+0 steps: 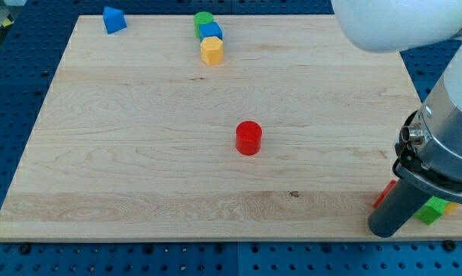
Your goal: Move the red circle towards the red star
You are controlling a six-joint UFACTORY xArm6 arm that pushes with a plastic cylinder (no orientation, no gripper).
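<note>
Wooden board (139,153); red circle (248,138) mid-board, blue triangle (113,19) top-left.

red circle (248,138): short red cylinder, standing upright on its flat base, round top face up; sits alone near the board's middle, slightly toward the view's right and bottom, well apart from every other block; red star (384,194): only a small red sliver shows at the board's bottom-right corner, rest hidden behind the arm; shape can't be confirmed; circle and star well apart
</note>
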